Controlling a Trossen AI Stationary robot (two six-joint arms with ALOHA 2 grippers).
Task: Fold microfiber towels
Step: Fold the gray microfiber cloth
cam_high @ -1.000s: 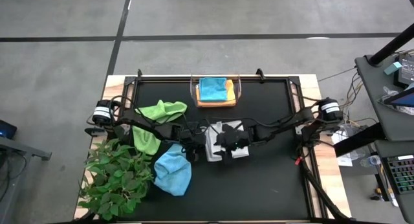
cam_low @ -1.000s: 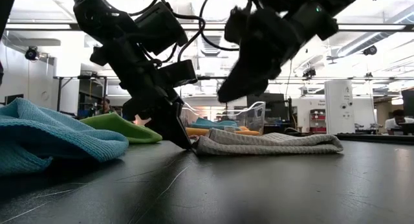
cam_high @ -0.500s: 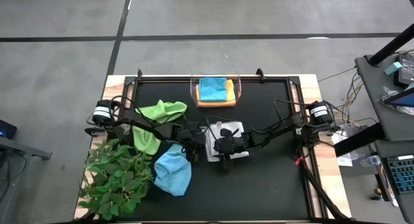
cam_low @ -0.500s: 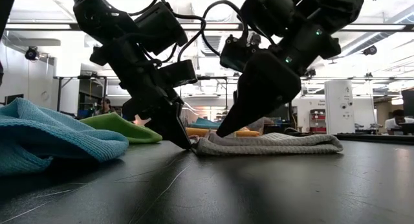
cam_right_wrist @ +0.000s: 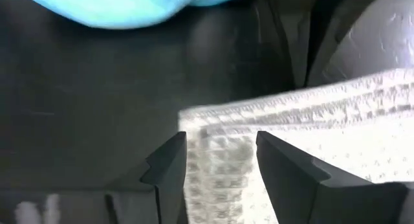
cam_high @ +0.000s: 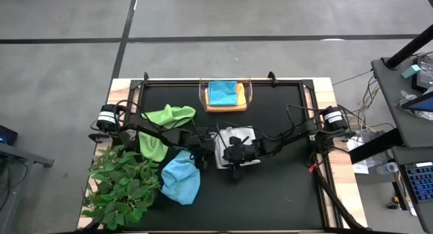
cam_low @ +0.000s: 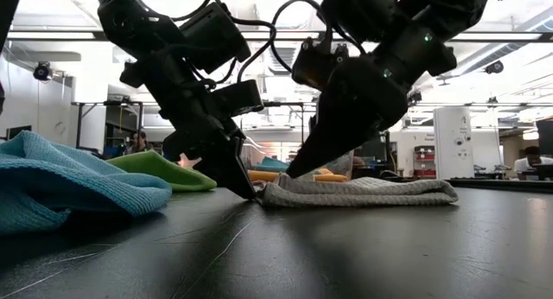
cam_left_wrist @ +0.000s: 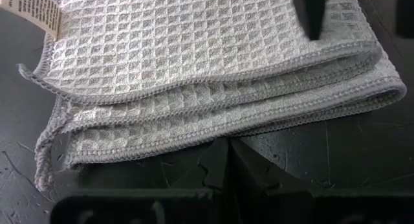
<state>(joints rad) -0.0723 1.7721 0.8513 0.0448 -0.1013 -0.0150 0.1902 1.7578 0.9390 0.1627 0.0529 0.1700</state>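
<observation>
At table centre, high view: the grey towel (cam_high: pixel 238 147) lay folded between both grippers, largely hidden by the right gripper (cam_high: pixel 233 155) poised over it. Left gripper (cam_high: pixel 201 155) sat just beside the towel's left edge. Lime towel (cam_high: pixel 162 126) and blue towel (cam_high: pixel 181 178) lay crumpled to the left; two more sat stacked in the bin (cam_high: pixel 225 96).

Low view: the grey towel (cam_low: pixel 363 191) lay flat in layers, left gripper tip at its edge, right gripper tip down on its top.

Left wrist view: fingers (cam_left_wrist: pixel 228 160) were shut, empty, just short of the hemmed edge. The waffle weave looked soft, light and limp; best pinched at a corner or hem.

Right wrist view: fingers (cam_right_wrist: pixel 169 169) stood moderately apart, straddling a towel corner, not clamped.
</observation>
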